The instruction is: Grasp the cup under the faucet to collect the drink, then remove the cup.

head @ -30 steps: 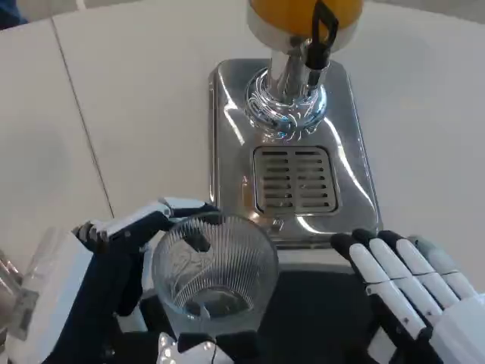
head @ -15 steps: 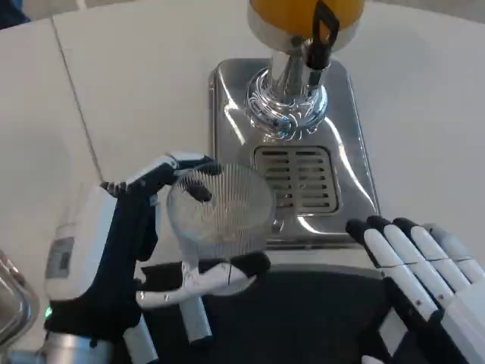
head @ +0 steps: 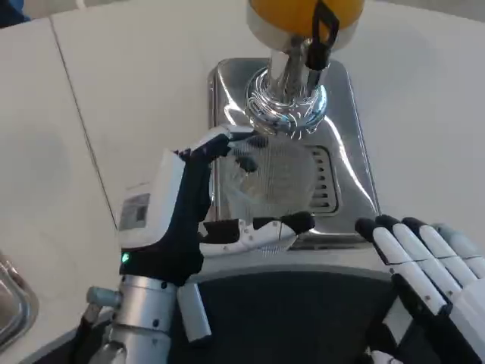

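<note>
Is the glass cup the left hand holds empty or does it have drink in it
Empty: the cup in the left hand is clear, the drip tray grille showing through, with no orange liquid inside.

We see a white table (head: pixel 114 91) carrying a chrome drip tray (head: pixel 352 163), a seam running across the table left of it.

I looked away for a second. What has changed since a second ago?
The left hand, holding the ribbed glass cup, carried it forward from the table's near edge over the drip tray, beneath the faucet. The right hand stayed open at the near right.
</note>
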Controlling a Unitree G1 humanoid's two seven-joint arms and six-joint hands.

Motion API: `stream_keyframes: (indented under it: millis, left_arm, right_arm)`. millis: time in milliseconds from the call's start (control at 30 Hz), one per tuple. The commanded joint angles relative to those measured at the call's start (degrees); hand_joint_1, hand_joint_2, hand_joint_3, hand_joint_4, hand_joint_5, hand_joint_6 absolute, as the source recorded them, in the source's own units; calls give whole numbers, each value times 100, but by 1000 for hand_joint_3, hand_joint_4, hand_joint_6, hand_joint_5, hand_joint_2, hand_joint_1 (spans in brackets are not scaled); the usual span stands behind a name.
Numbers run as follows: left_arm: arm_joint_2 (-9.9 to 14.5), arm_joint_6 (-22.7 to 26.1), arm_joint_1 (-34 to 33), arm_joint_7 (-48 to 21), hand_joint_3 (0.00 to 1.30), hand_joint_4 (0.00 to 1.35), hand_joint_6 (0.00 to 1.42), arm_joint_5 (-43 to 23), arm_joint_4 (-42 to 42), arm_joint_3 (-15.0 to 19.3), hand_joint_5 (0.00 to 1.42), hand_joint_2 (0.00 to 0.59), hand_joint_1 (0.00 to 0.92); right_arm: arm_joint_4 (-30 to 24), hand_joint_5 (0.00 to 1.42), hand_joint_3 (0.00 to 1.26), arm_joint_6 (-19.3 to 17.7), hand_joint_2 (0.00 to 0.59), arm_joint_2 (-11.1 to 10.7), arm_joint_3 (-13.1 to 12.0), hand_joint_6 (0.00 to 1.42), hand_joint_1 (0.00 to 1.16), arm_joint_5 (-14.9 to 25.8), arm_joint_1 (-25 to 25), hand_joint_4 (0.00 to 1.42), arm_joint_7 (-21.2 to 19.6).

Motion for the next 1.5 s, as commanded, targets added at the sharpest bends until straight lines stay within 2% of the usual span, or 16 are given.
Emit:
stream_keyframes:
  millis: [33,300,600,700,867,1133,1367,1400,1433,1467,1500]
  left_arm:
    - [-105,34,-514,348,1108,1077,1424,-10,630,-209,1424,0,600]
    - [-153,22,-1348,759,1108,1077,1424,-30,1681,-563,1424,0,600]
    - [-390,274,-2217,1475,1108,1066,1424,78,2873,-882,1424,0,600]
    - [-362,268,-2553,1614,1108,1065,1424,69,3310,-990,1424,0,599]
    - [-287,272,-2986,1826,1108,1065,1424,-54,3881,-964,1424,0,599]
    - [-257,547,-3160,2434,1095,1039,1424,70,4286,-1130,1424,0,596]
    - [-209,490,-3071,2450,1069,1041,1424,-62,4349,-1168,1399,0,587]
    - [-191,479,-3038,2431,960,1046,1422,-35,4332,-1207,1321,0,553]
    - [-179,472,-3008,2396,907,1028,1417,-22,4317,-1239,1279,0,531]
    - [-167,461,-2986,2354,844,961,1395,-17,4305,-1269,1225,0,496]
    - [-150,437,-2977,2324,669,731,1230,-17,4302,-1300,1104,24,390]
  right_arm:
    - [-140,0,0,115,586,-83,-78,1,115,141,-61,0,133]
    - [-241,0,0,231,586,-91,-109,1,117,159,-87,0,291]
    - [-286,0,0,307,586,-1,-53,10,124,129,-112,0,287]
    - [-325,0,0,353,586,26,-74,12,129,114,-96,0,283]
    - [-410,0,0,421,586,43,-86,14,136,138,-85,0,305]
    - [-462,0,0,440,586,41,-61,15,146,130,-71,0,356]
    - [-437,0,0,434,586,57,-68,16,151,138,-55,0,332]
    - [-432,0,0,463,586,56,-57,16,151,139,-92,0,352]
    - [-431,0,0,494,586,56,-44,17,152,140,-132,0,375]
    - [-432,0,0,517,586,56,-34,17,152,139,-159,0,390]
    - [-435,0,0,537,586,53,-24,17,152,135,-183,0,402]
